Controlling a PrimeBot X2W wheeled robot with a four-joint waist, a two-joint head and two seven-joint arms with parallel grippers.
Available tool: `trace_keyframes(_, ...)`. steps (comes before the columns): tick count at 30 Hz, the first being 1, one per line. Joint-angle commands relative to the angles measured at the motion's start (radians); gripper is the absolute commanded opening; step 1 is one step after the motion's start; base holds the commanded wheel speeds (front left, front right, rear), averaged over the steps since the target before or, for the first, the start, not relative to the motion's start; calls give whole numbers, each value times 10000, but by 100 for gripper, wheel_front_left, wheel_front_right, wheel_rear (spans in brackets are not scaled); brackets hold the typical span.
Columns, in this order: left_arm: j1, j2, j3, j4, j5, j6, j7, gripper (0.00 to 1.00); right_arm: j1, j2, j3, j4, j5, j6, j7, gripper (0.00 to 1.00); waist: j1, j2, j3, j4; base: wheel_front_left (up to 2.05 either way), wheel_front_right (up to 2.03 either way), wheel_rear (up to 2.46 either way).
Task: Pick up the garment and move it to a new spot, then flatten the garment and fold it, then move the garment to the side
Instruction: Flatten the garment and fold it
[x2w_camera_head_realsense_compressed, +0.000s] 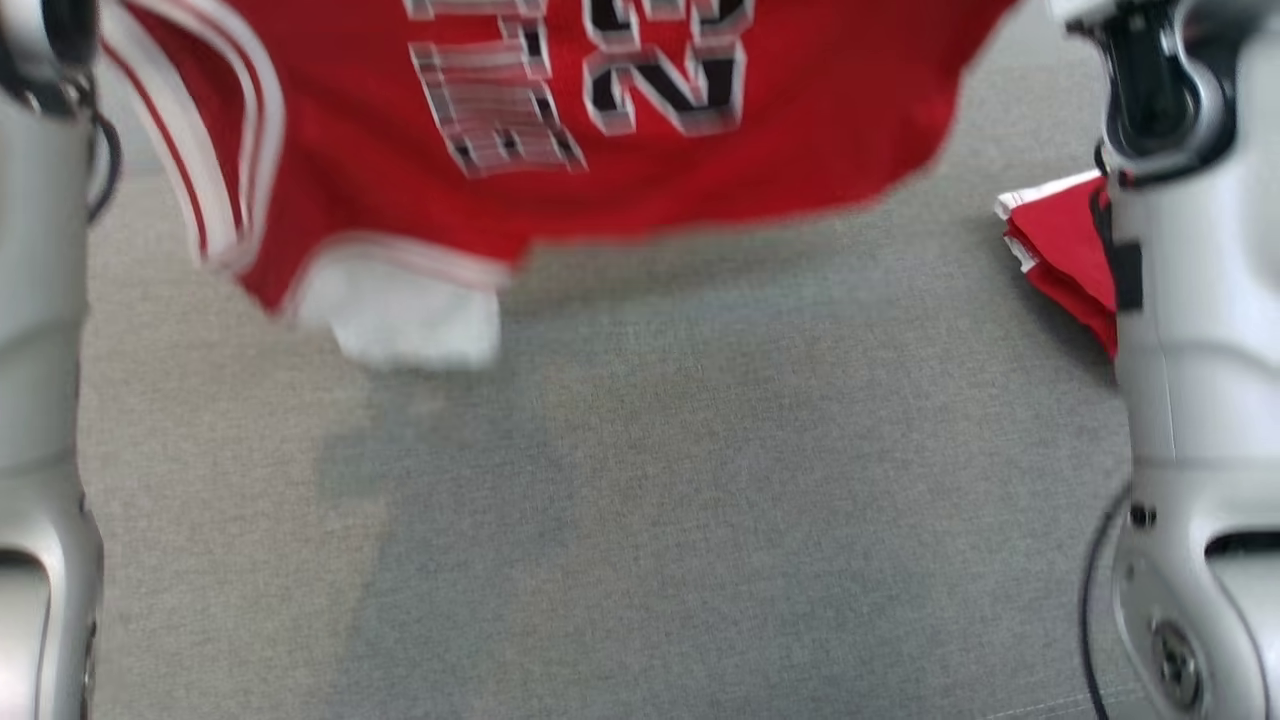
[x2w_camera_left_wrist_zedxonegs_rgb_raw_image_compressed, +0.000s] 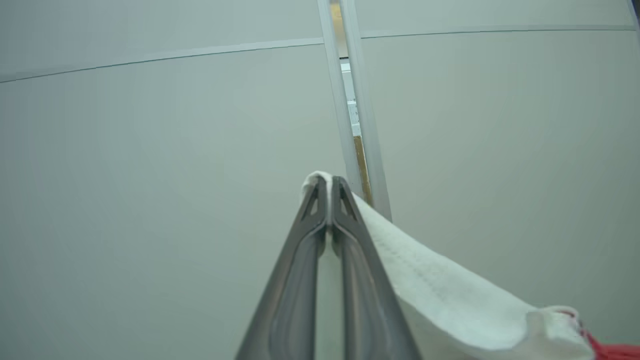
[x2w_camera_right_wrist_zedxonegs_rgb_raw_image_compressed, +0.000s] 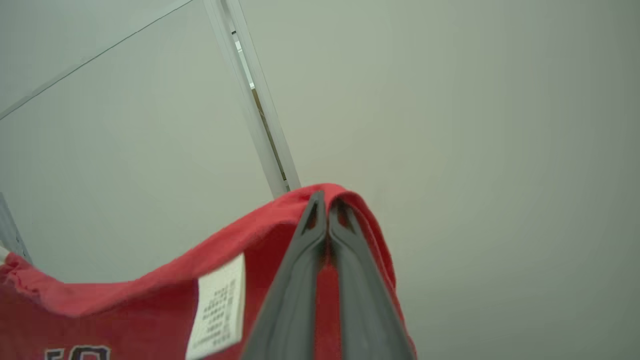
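The garment (x2w_camera_head_realsense_compressed: 420, 190) is a red shirt with white striped trim and black-and-white lettering. It hangs in the air above the grey cloth-covered table (x2w_camera_head_realsense_compressed: 700, 480), its lower edge and a white sleeve drooping toward the surface. In the left wrist view my left gripper (x2w_camera_left_wrist_zedxonegs_rgb_raw_image_compressed: 329, 181) is shut on a white hem (x2w_camera_left_wrist_zedxonegs_rgb_raw_image_compressed: 440, 295) of the garment. My right gripper (x2w_camera_right_wrist_zedxonegs_rgb_raw_image_compressed: 326, 196), seen in the right wrist view, is shut on a fold of the red cloth (x2w_camera_right_wrist_zedxonegs_rgb_raw_image_compressed: 150, 300), beside a white care label (x2w_camera_right_wrist_zedxonegs_rgb_raw_image_compressed: 217, 310). Both pale forearms frame the head view.
A folded red and white garment (x2w_camera_head_realsense_compressed: 1060, 250) lies on the table at the right, partly behind my right arm (x2w_camera_head_realsense_compressed: 1190, 330). Pale wall panels (x2w_camera_left_wrist_zedxonegs_rgb_raw_image_compressed: 150, 150) with a narrow vertical gap (x2w_camera_left_wrist_zedxonegs_rgb_raw_image_compressed: 350, 100) fill the background of both wrist views.
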Motion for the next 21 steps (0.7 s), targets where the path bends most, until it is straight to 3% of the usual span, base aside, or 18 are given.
trace_keyframes(1, -564, -239, -59, 623, 150, 65, -515, 0, -576, -12, -41, 841, -300, -3, -502, 0, -2, 0, 427, -121, 0, 0, 0)
trace_keyframes(6, -1623, -1035, -190, 2968, 114, -124, -2279, 0, -2263, 139, 83, 3762, -933, -1, -1926, 0, -2, 0, 1436, 440, 0, 0, 0)
trace_keyframes(11, -1281, -1602, -290, 4180, -75, -446, -2846, 0, -2669, 91, 322, 5618, -1018, -3, -2760, 0, -2, 0, 2695, 1013, 0, 0, 0)
trace_keyframes(16, -479, -1946, -102, 4221, -329, -667, -2973, 0, -2333, -207, 594, 6869, -1032, -3, -3151, 0, -2, 0, 3763, 1503, 0, 0, 0)
trace_keyframes(21, 884, -2095, 362, 3316, -326, -826, -2953, 0, -1735, -250, 1002, 6963, -546, -3, -3290, 0, -2, 0, 4042, 1577, 0, 0, 0)
